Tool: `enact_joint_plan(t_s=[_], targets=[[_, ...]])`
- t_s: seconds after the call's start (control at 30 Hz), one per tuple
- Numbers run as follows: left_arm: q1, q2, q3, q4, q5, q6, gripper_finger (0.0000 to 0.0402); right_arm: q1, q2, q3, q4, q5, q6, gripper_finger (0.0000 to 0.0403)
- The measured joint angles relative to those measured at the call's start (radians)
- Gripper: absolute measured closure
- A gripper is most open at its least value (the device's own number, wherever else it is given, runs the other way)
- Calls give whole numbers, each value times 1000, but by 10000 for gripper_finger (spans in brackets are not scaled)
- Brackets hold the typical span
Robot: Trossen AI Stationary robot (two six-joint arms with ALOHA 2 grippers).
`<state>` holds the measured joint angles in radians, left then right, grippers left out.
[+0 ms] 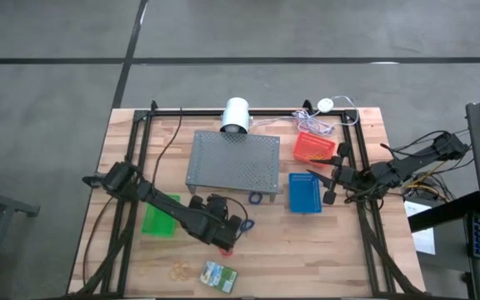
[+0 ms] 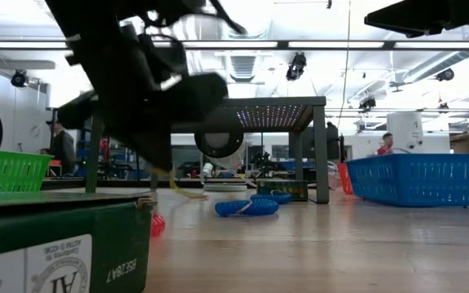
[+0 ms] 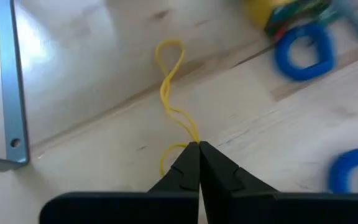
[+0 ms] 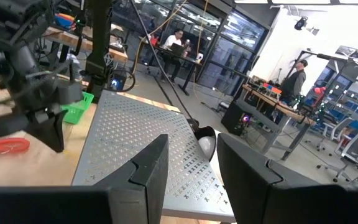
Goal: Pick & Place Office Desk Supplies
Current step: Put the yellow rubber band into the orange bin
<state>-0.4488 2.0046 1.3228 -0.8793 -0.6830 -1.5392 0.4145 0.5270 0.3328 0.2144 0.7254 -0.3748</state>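
Pinching thin yellow rubber band (image 3: 169,93), left gripper (image 3: 198,148) fingers were seen fully closed; band lay on wooden surface (image 3: 92,81) beside blue loops (image 3: 303,53). Right gripper (image 4: 191,162) was held part-open, empty, above blue basket.

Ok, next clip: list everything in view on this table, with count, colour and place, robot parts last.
Perforated stand: one, grey, table centre.
Mesh baskets: three; green at left, red and blue at right.
Crayon box: one, green and yellow, near front edge.
Blue loop bands: at least two, in front of the stand.
Red loop band: one, beside the left arm.
Yellow rubber bands: several; one pinched at its end, others at front left.
Left end effector: shut on a yellow rubber band.
Right end effector: open, empty, above the blue basket.
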Motion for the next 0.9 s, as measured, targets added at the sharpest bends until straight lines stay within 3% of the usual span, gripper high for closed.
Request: enact_joint_plan(t_s=[0.27,0.53,0.73,0.9], targets=[[-30,-94,0,64,-76,157,399,0,0,0,0,0,0,268],[-32,-171,1,152,-102,438,399,0,0,0,0,0,0,268],[-32,-225,-1,151,-204,532,399,0,0,0,0,0,0,268],[-30,-280,-1,191,-216,659,400,0,0,0,0,0,0,268]])
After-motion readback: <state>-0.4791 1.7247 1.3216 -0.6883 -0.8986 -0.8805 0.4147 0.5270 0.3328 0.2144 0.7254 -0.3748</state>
